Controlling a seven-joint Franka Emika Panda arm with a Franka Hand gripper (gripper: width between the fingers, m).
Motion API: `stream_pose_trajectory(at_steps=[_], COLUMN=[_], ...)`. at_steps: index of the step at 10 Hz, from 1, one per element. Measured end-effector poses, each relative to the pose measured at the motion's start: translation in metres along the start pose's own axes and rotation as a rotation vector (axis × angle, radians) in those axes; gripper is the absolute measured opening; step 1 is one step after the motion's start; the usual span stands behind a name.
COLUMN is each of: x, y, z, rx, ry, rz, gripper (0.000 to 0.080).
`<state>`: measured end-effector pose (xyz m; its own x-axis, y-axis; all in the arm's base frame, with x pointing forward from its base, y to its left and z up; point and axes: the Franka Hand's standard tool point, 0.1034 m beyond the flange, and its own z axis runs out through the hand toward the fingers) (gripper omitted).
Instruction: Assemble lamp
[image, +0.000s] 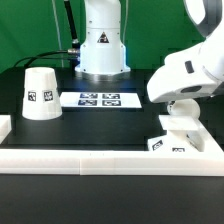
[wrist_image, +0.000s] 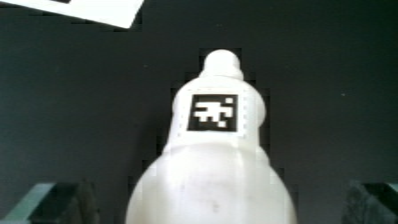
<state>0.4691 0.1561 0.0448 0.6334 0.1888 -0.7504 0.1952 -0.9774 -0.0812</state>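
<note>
The white bulb (wrist_image: 214, 130) fills the wrist view, its narrow tagged stem pointing away and its round body between my fingers. My gripper (wrist_image: 210, 205) is open: the dark fingers (wrist_image: 54, 200) stand on either side of the bulb with a gap on each side. In the exterior view my gripper (image: 178, 116) is low over the table on the exterior view's right, just behind the flat square base (image: 170, 141). The cone shade (image: 40, 92) stands on the exterior view's left. The bulb is not clear in the exterior view.
The marker board (image: 98, 99) lies mid-table; its corner shows in the wrist view (wrist_image: 80, 10). Long white border rails (image: 90, 158) run along the front and left edges. The robot's pedestal (image: 101, 50) stands at the back.
</note>
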Motion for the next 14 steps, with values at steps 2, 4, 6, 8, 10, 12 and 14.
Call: stream_pose_trajectory(at_steps=[2, 4, 6, 8, 10, 12, 14], x=[0.002, 0.004, 0.009, 0.014, 0.015, 0.016, 0.016], y=[0.003, 0.004, 0.004, 0.004, 0.006, 0.007, 0.008], z=[0.003, 0.01, 0.017, 0.029, 0.034, 0.035, 0.035], rx=[0.003, 0.003, 0.004, 0.005, 0.006, 0.006, 0.006], ry=[0.001, 0.004, 0.015, 0.015, 0.007, 0.004, 0.004], rz=[0.006, 0.008, 0.009, 0.016, 0.019, 0.022, 0.021], gripper=[0.0698, 0.0698, 0.0698, 0.0698, 0.0698, 0.0687, 0.0573])
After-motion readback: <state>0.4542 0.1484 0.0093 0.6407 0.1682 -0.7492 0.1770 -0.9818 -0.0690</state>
